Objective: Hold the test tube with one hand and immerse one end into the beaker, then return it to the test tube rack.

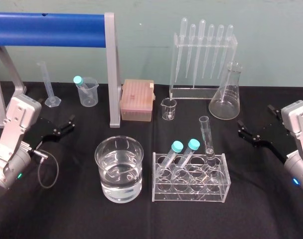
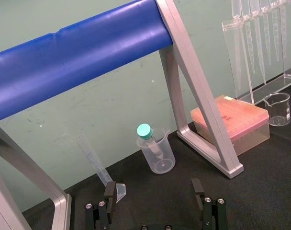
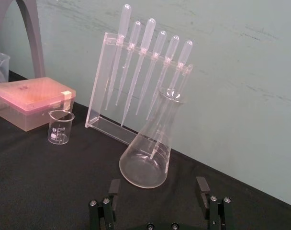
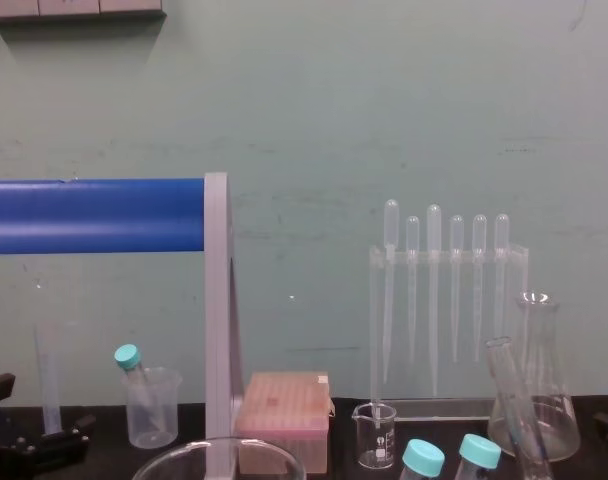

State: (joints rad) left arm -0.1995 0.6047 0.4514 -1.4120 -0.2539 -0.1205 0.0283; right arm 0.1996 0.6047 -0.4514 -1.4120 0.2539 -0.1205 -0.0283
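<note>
Head view: test tube rack (image 1: 191,194) near, right of centre; beaker (image 1: 119,169), part-filled, just left of it. Left gripper (image 2: 153,191) and right gripper (image 3: 158,186) hover at the table's sides, fingers apart, empty. Test tube (image 1: 207,135) leans in the rack's far-right slot. Pickup not begun; the next move calls for a grasp on its upper half.

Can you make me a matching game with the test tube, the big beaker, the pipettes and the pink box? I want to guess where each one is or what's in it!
Things:
1. test tube
2. beaker
3. pipettes
4. pink box

Where or how:
A. hanging in a row on the clear stand
B. has clear liquid inside
C. leaning in the rack
D. right beside the grey post

Pairs: 1-C, 2-B, 3-A, 4-D
</note>
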